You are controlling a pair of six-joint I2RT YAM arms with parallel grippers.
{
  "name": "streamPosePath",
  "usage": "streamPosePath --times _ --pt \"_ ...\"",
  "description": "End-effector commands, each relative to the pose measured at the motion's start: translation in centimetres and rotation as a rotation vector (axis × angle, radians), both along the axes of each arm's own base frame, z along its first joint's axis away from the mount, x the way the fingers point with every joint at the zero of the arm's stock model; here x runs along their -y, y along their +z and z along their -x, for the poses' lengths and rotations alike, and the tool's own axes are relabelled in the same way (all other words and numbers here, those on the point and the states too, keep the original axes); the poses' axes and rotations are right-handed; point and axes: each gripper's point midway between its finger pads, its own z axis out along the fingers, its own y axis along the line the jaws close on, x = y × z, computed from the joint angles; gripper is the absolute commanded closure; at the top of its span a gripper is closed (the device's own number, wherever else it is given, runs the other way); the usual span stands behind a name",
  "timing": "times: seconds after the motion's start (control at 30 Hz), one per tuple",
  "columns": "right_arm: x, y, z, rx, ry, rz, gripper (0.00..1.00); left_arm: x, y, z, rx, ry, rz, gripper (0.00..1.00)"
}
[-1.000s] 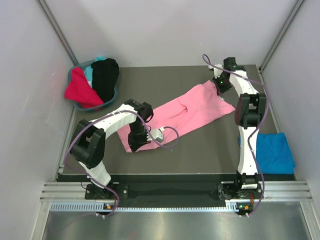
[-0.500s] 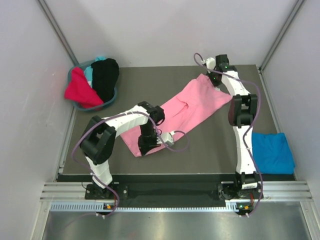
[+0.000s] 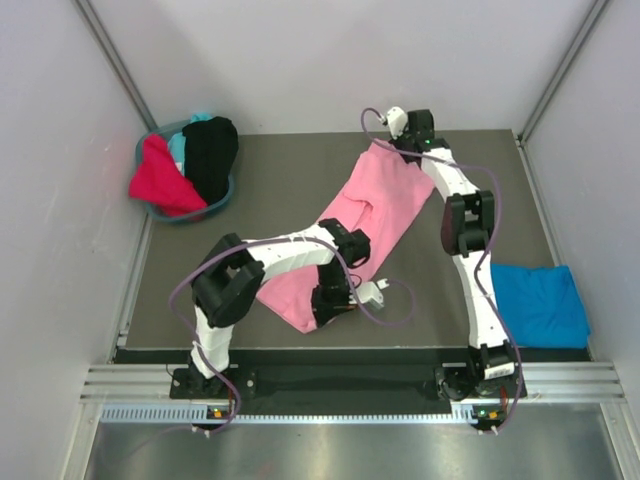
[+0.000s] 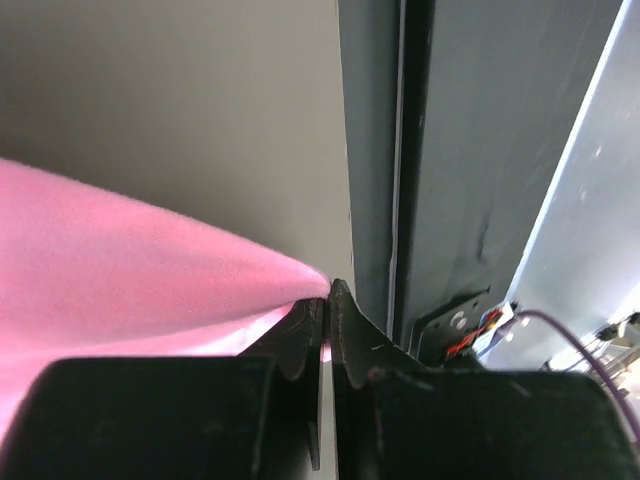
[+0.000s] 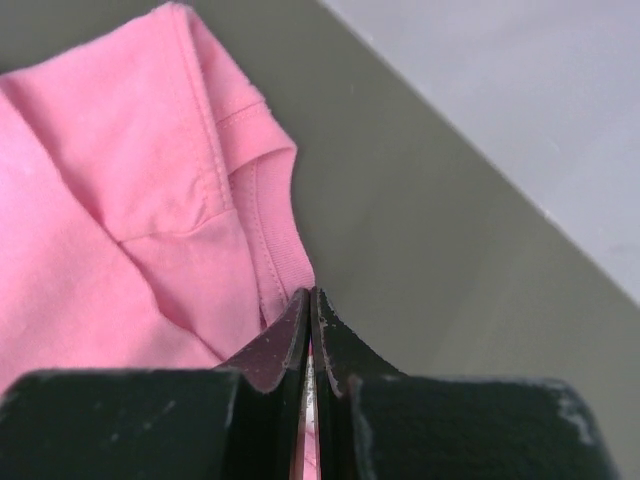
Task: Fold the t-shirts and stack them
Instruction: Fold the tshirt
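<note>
The light pink t-shirt (image 3: 368, 212) lies stretched on the dark table from the near middle to the far middle. My left gripper (image 3: 330, 303) is shut on its near corner, close to the table's front edge; the left wrist view shows pink cloth (image 4: 150, 270) pinched between the closed fingers. My right gripper (image 3: 392, 143) is shut on the shirt's far edge, next to a sleeve (image 5: 200, 150) in the right wrist view. A folded bright blue t-shirt (image 3: 540, 303) lies at the right edge.
A teal basket (image 3: 150, 205) at the far left holds red (image 3: 160, 180), teal and black (image 3: 210, 150) t-shirts. White walls stand on three sides. The table's front edge and metal rail (image 4: 400, 200) are just nearer to me than the left gripper.
Both grippers carried the pink shirt: the left moved right and nearer, the right moved left along the far edge. The shirt now lies more steeply front to back.
</note>
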Motion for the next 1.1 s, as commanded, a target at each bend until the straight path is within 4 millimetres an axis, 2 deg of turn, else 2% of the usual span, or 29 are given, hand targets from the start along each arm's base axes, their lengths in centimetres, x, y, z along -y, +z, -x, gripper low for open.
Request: streamPosePath --times 0.0,0.13,0.17,0.4,0.53,0.6,0.87,0.97,1.03,1.07 --pt "-2.5 4.9 -3.5 0.221 0.041 -0.013 1.0 3.2 0.5 0.8 -0.067 0.054 0.066 0.96" --pt "-4.9 5.6 -4.2 0.298 0.089 -0.009 1.0 5.1 -0.1 1.2 -0.091 0.053 0.083 0.96" --pt "-5.1 5.2 -4.4 0.303 0.092 -0.007 1.0 5.6 -0.2 1.3 -0.09 0.051 0.09 0.96" --pt "-5.7 5.6 -5.6 0.389 0.101 -0.014 1.0 8.5 -0.7 1.1 -0.106 0.068 0.131 0.95" --pt "-5.9 5.5 -5.9 0.415 0.106 -0.013 1.0 10.0 -1.0 1.9 -0.142 0.059 0.147 0.95" --pt "-6.3 6.2 -6.2 0.446 0.118 -0.023 1.0 10.8 -0.9 2.1 -0.147 0.053 0.163 0.95" --pt "-8.3 6.9 -6.2 0.491 0.165 -0.051 1.0 12.7 -1.7 2.1 -0.179 0.071 0.185 0.93" --pt "-8.5 7.1 -6.3 0.501 0.171 -0.055 1.0 13.4 -1.8 2.0 -0.179 0.076 0.197 0.89" --pt "-8.3 7.5 -6.4 0.516 0.15 -0.067 1.0 13.8 -1.6 1.7 -0.17 0.08 0.211 0.78" --pt "-7.7 8.8 -6.7 0.561 0.107 -0.072 0.97 14.4 -1.0 1.4 -0.159 0.086 0.228 0.67"
